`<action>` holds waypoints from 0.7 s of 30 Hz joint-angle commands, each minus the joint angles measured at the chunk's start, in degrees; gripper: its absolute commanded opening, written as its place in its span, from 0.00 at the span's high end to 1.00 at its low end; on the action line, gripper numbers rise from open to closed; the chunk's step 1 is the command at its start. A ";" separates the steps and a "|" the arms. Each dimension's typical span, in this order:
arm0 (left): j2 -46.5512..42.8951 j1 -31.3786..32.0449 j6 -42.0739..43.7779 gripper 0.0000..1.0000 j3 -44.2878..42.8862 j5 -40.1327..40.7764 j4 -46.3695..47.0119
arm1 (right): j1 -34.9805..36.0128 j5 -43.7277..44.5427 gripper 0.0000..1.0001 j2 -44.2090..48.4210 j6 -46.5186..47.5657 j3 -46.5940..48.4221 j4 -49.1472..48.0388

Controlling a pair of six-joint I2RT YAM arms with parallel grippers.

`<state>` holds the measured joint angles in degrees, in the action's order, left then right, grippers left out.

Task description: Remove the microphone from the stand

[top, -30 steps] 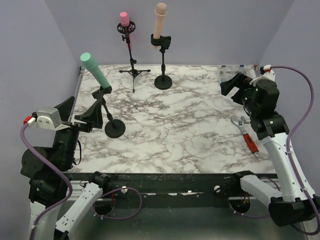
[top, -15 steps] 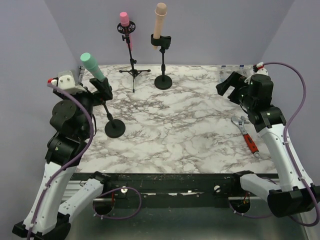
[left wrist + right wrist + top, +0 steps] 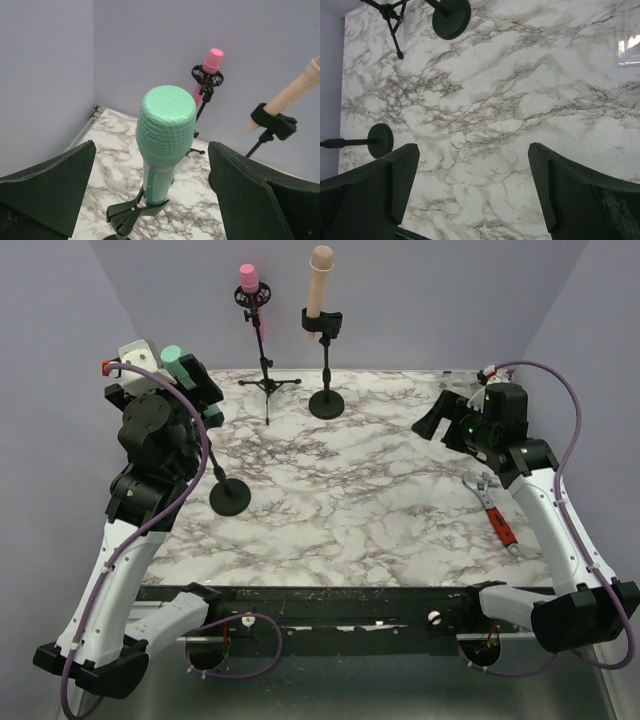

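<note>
1. Three mics stand on a white table (image 3: pixel 350 502) with grey marble veining. Its surface is smooth and faintly glossy.
2. The green mic (image 3: pixel 165 131) has a rounded, matte mint head with a fine waffle-grid texture. Below a pale band, the head narrows into a smooth tapered body.
3. It sits tilted in a black spring clip (image 3: pixel 134 214) on a thin black stand (image 3: pixel 230 497) with a round disc base, at the table's left side toward the rear.
4. The left gripper (image 3: pixel 151 150) is spread wide, with a flat, matte black finger on each side of the green mic, neither touching it.
5. The right gripper (image 3: pixel 472 150) also gapes and holds nothing, over bare marble on the table's right half.
6. The pink mic (image 3: pixel 213 59) rides in a ring-shaped mount on a tripod. The beige mic (image 3: pixel 295 86), a smooth cylinder, leans in a black clip on its own stand.
7. A wrench (image 3: pixel 495 515) with a red handle lies near the right edge.
</note>
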<state>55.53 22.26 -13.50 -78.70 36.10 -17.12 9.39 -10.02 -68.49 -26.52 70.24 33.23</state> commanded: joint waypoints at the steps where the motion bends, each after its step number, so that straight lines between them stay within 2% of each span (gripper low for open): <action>1: 1.43 -0.20 1.81 0.01 0.48 6.67 4.83 | 0.10 2.07 0.00 0.20 -3.57 0.20 0.00; 3: 2.54 -0.38 1.63 0.01 0.51 7.24 5.47 | 0.10 4.88 0.00 0.75 -6.01 -0.50 -0.87; 6: 3.88 -0.65 1.65 0.02 1.05 6.86 7.40 | 0.08 4.52 0.00 3.07 -8.06 -4.27 -5.06; 12: 7.44 -1.41 2.42 0.06 0.90 6.45 8.57 | 0.09 -6.58 0.00 3.96 -6.19 -8.53 -10.36; 21: 8.93 -3.91 1.41 0.28 1.05 1.26 6.26 | 0.10 -13.29 0.00 2.09 -5.83 -10.55 -13.57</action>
<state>64.53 19.59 -11.90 -77.43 40.01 -10.37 9.39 -18.41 -65.52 -32.69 60.99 22.96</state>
